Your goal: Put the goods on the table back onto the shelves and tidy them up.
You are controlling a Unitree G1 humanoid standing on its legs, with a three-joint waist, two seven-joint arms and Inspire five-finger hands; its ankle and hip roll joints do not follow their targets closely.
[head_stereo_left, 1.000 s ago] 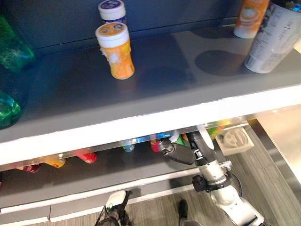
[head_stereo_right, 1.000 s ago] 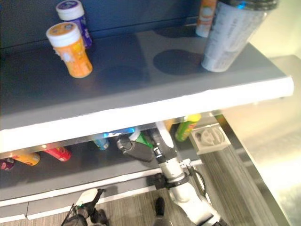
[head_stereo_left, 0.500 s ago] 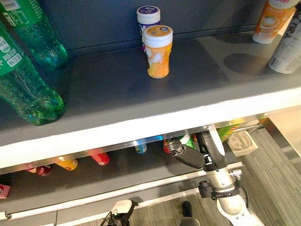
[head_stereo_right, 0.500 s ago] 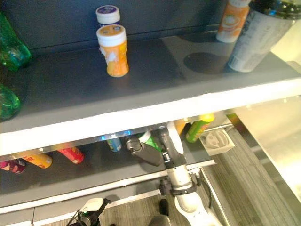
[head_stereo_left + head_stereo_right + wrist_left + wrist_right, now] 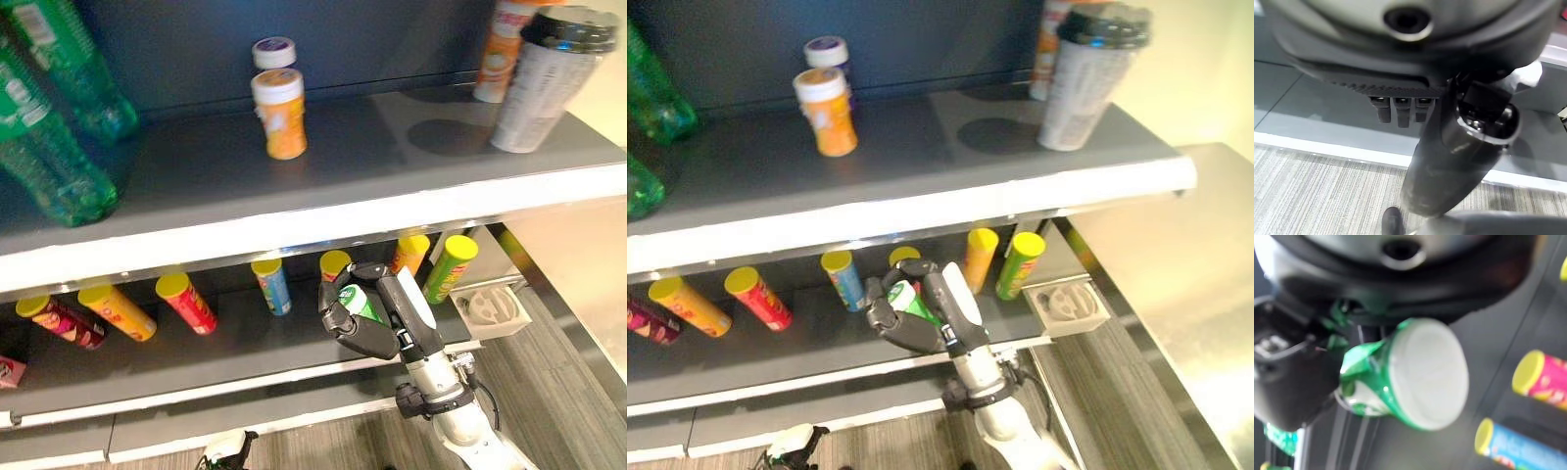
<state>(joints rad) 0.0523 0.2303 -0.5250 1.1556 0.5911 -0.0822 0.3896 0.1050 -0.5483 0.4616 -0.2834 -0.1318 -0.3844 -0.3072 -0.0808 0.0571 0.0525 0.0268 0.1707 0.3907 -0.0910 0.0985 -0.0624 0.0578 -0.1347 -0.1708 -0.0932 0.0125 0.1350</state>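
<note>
Holding a green can (image 5: 1405,374) with a white lid, my right hand (image 5: 377,318) has its fingers curled round it in front of the lower shelf (image 5: 245,343). On that shelf, yellow-lidded tubes (image 5: 186,302) stand behind the can. My left hand (image 5: 1400,110) shows open fingers gripping nothing, above the floor.

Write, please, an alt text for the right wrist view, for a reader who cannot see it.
The robot's right hand is curled around a green can with a white lid, seen from very close. Past it, on a dark shelf, stand a pink can and a blue can, both with yellow lids.
</note>
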